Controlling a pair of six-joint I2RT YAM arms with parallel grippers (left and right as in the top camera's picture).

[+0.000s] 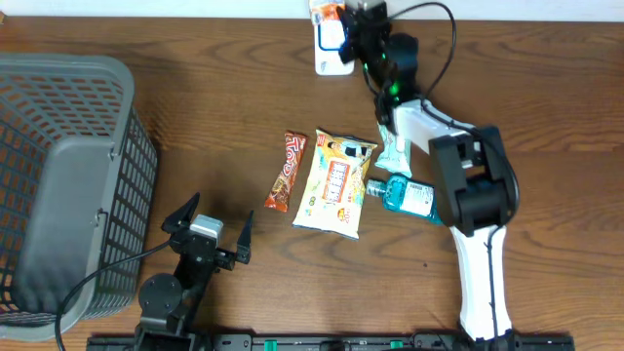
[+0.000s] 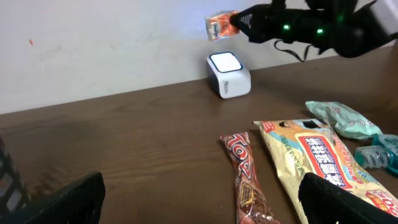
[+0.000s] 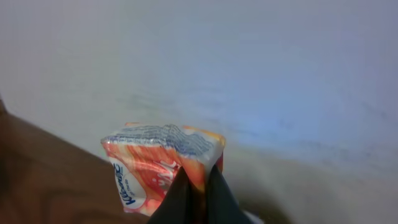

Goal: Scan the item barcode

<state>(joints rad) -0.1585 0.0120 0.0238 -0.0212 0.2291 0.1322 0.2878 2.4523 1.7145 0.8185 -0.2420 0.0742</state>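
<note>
An orange-and-white packet (image 3: 149,163) is pinched at its edge by my right gripper (image 3: 199,186), whose dark fingers (image 3: 177,202) are shut on it. Overhead, the packet (image 1: 326,12) hangs over the table's far edge, just above the white scanner (image 1: 332,54), with the right gripper (image 1: 349,21) beside it. From the left wrist, the packet (image 2: 219,25) floats above the scanner (image 2: 229,74), whose top face glows white. My left gripper (image 1: 222,207) rests near the front left, open and holding nothing; its view shows the left gripper (image 2: 202,205) spread wide over bare wood.
A red chocolate bar (image 1: 286,172), a yellow snack bag (image 1: 336,182), a pale teal pack (image 1: 396,152) and a blue bottle (image 1: 406,198) lie mid-table. A grey mesh basket (image 1: 58,185) fills the left side. The right arm (image 1: 468,195) stretches over the right half.
</note>
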